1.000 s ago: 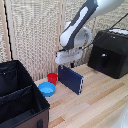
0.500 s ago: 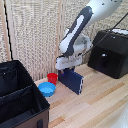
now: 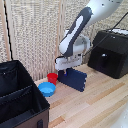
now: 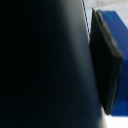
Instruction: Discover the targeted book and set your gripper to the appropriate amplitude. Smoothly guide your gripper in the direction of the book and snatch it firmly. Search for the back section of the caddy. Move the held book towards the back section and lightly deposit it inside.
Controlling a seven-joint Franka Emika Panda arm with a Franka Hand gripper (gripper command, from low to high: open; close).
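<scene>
The book (image 3: 76, 79), a thin navy-blue hardcover, stands upright on the wooden table beside the red cup. My gripper (image 3: 66, 68) is down on the book's upper corner, on the exterior view's left of it, its fingers straddling the top edge. In the wrist view the book's dark cover (image 4: 45, 65) fills most of the picture. One blue-backed finger (image 4: 107, 60) sits just beside it, with its pad against the cover. The black caddy (image 3: 15, 75) stands at the exterior view's lower left, and a divider wall (image 3: 22, 96) crosses it. Which compartment is the back section I cannot tell.
A red cup (image 3: 52, 77) and a blue bowl (image 3: 46, 89) sit between the book and the caddy. A glossy black machine (image 3: 111, 52) stands at the exterior view's right. A slatted wall runs behind the table.
The gripper has come down from just above the book onto its top edge. The cup and bowl have stayed in place, but the book has shifted.
</scene>
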